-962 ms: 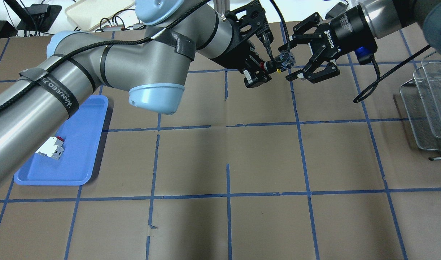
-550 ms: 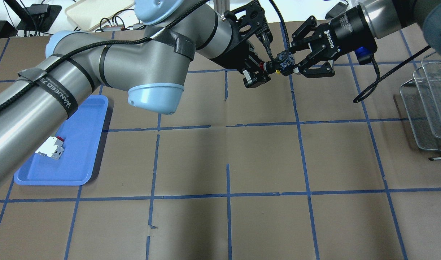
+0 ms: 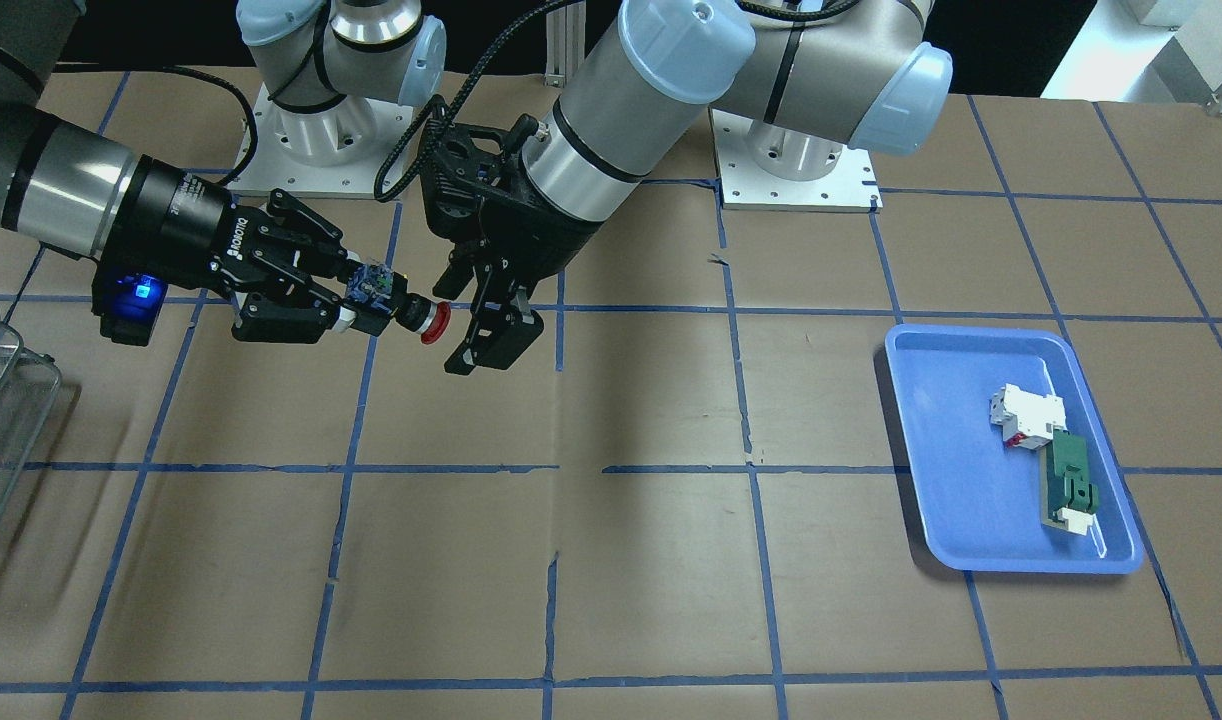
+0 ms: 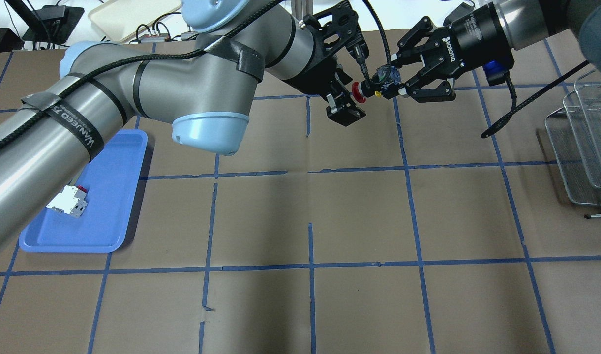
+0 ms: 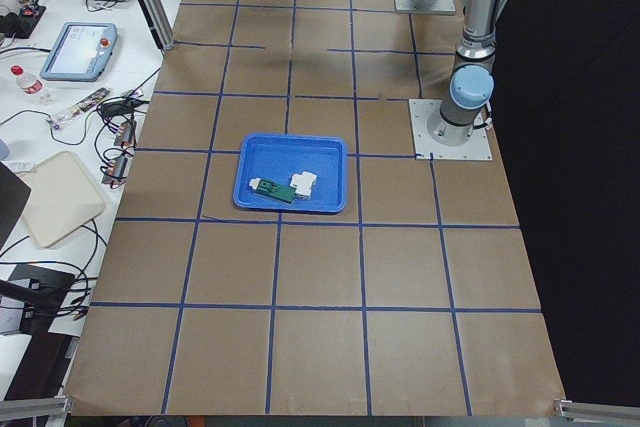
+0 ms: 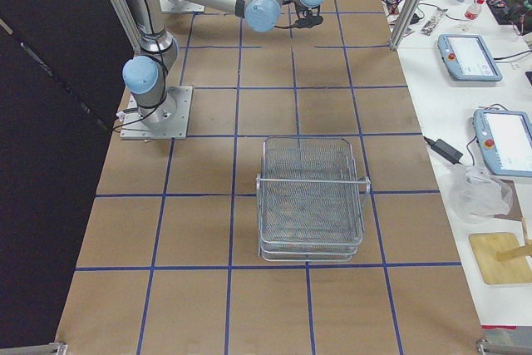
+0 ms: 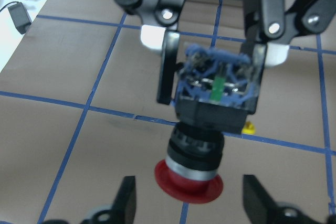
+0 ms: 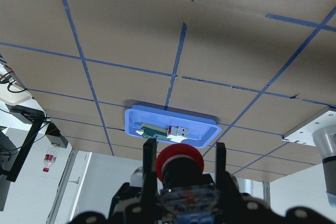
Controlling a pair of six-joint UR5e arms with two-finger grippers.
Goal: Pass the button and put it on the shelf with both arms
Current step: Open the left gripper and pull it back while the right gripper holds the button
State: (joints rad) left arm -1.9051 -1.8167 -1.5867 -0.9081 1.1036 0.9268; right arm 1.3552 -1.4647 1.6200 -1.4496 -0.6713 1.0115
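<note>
- The shelf (image 4: 576,162), at the table's (image 4: 359,216) right end, runs out of the overhead frame, so we see only part of its tiers.
- The left arm (image 4: 158,93) covers part of the blue tray (image 4: 108,216), hiding the green part (image 3: 1069,485) from overhead.
- From the left wrist, the button (image 7: 212,108) is blurred, and the left gripper (image 7: 191,205) shows only its fingertips (image 7: 126,198).
- In the left view the hand-over spot is cut off, and in the right view it is small and far away, so we cannot read either grip there.

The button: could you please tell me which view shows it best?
The left wrist-mounted view: the button fills the frame, red cap, black collar and bluish base, gripped by the right end effector. Front-facing and overhead views show it small; the right wrist view shows mainly its cap; side views cannot resolve it.
</note>
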